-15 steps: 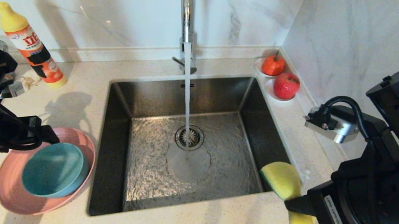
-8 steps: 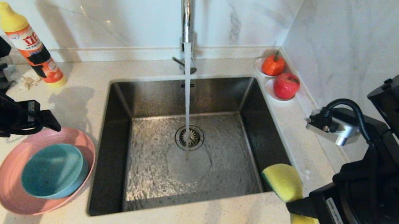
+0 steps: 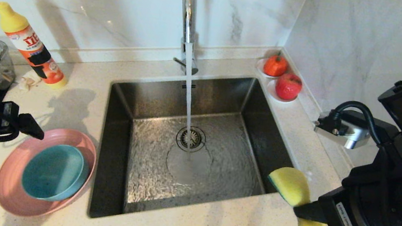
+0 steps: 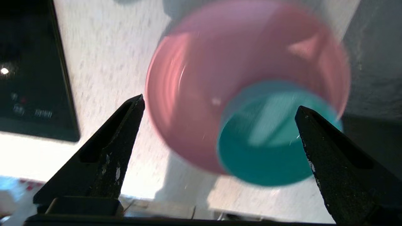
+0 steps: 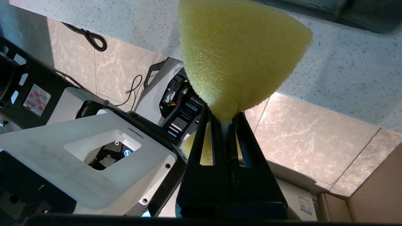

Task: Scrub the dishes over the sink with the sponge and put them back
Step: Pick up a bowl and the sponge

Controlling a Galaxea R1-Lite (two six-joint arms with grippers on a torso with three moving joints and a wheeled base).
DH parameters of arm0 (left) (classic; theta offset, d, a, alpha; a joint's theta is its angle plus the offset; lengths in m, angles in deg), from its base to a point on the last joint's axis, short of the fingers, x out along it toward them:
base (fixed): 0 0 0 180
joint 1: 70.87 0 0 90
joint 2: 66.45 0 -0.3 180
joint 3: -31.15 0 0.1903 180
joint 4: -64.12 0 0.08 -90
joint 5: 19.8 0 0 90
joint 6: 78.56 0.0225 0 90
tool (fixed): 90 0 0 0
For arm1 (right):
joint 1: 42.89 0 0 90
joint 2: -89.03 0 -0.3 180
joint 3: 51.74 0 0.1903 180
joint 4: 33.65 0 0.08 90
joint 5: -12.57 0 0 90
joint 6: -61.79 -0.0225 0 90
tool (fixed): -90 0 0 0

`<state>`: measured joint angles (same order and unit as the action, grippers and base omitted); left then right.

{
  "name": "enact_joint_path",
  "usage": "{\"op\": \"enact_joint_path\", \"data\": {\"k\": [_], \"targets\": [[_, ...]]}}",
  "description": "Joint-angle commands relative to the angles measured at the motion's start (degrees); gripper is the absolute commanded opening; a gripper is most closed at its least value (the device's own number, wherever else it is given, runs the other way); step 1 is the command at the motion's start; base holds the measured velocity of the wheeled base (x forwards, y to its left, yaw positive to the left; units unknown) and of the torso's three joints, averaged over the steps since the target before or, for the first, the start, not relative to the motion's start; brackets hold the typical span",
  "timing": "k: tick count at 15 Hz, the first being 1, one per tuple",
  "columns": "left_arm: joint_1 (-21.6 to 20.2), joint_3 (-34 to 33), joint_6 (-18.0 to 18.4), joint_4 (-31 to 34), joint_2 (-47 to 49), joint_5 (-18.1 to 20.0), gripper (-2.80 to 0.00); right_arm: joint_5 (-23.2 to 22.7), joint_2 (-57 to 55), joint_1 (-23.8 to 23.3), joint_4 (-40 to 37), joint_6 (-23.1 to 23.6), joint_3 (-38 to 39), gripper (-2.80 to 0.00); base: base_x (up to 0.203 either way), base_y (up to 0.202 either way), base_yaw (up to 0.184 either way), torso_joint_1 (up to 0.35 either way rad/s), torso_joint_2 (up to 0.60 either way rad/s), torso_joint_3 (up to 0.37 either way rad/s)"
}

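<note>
yellow sponge (image 3: 289, 185) pinched mid-body in right gripper (image 3: 303, 212), left gripper (image 4: 220, 106) spread wide above pink plate (image 3: 12, 190), seemingly teal bowl (image 3: 52, 171)

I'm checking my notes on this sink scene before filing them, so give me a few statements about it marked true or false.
1. The teal bowl sits inside the pink plate. True.
2. The right hand is shut on the yellow sponge. True.
3. The tap is turned off. False: water streams from it down onto the drain of the sink.
4. The left hand grips the rim of the pink plate. False: it is open, off the plate at its far left edge, and holds nothing.
5. Two red fruits sit on small dishes at the sink's far right corner. True.
6. The sponge lies on the sink floor. False: it is held at the sink's front right corner.
</note>
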<state>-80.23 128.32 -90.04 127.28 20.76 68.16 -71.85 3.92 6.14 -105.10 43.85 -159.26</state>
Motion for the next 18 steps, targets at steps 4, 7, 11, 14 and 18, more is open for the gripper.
{"op": "enact_joint_path", "data": {"k": [4, 7, 11, 14, 18], "targets": [[0.0, -7.3, 3.6, 0.2, -2.2, -0.3, 0.0, 0.0, 0.0, 0.0, -0.2, -0.1, -0.1, -2.8, 0.0, 0.0, 0.0, 0.0, 0.0, 0.0], [-0.1, -10.7, 4.0, -0.4, -1.0, -1.1, 0.0, 0.0, 0.0, -0.4, -0.2, -0.1, 0.0, -2.8, 0.0, 0.0, 0.0, 0.0, 0.0, 0.0], [-1.0, -11.6, 3.6, -5.0, 1.6, -1.7, 0.0, 0.1, -0.3, -0.5, -0.2, 0.0, 0.0, -2.8, 0.0, 0.0, 0.0, 0.0, 0.0, 0.0], [-1.6, -11.5, 3.5, -6.7, 3.4, -2.2, 0.0, 0.0, -0.7, -0.7, -0.2, 0.0, 0.0, -2.8, 0.0, 0.0, 0.0, 0.0, 0.0, 0.0], [-2.5, -11.6, 3.3, -9.4, 5.3, -1.9, 0.0, 0.1, -1.1, -0.7, -0.1, 0.1, -0.3, -2.8, 0.0, 0.0, 0.0, 0.0, 0.0, 0.0]]}}
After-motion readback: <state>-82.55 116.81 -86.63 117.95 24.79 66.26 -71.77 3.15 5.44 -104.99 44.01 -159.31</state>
